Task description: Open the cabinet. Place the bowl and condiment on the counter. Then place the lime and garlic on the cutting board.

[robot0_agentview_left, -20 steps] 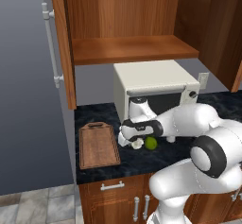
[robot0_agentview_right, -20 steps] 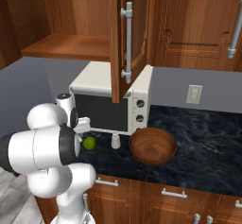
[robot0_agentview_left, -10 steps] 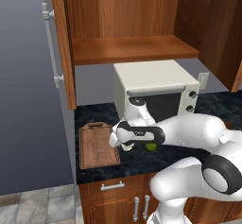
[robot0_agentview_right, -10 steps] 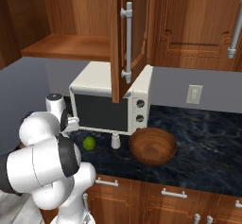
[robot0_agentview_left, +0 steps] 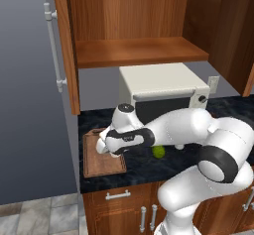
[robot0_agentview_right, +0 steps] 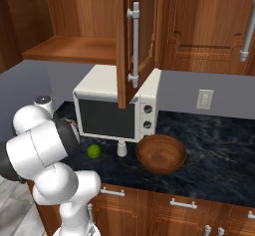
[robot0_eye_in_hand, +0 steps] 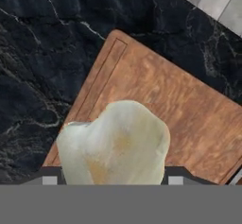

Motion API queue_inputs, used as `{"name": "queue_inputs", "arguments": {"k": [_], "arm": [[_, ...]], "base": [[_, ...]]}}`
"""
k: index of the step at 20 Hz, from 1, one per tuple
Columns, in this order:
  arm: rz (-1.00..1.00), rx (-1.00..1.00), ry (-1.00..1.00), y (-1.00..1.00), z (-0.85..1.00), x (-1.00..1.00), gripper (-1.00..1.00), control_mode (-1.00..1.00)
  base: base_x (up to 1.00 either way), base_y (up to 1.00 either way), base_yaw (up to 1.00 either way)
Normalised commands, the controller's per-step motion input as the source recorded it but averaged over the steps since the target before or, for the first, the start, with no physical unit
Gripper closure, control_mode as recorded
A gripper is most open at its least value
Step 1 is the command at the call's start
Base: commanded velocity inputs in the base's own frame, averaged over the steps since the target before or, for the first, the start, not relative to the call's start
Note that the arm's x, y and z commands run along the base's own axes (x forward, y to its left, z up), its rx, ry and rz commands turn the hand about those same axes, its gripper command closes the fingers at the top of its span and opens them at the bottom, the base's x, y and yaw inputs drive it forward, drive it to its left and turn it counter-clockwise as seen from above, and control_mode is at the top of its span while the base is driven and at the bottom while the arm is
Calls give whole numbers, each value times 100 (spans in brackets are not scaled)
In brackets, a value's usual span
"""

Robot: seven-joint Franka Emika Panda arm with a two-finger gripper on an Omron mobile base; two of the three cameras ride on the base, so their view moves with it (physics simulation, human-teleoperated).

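My gripper has swung left from beside the lime and now hangs over the cutting board, so the garlic is nearly delivered. My jaws are closed on the garlic, set wide around its bulk, and it sits above the board's near corner, not yet released. The lime rests on the counter near the condiment and bowl, under the open cabinet
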Motion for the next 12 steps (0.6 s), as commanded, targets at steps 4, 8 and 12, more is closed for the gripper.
{"name": "queue_inputs", "arguments": {"k": [4, 8, 12], "arm": [[0, 0, 0, 28, 0, 52, 100, -100], [0, 0, 0, 15, 0, 33, 100, -100], [0, 0, 0, 3, 0, 5, 100, -100]], "base": [[0, 0, 0], [0, 0, 0], [0, 0, 0]]}}
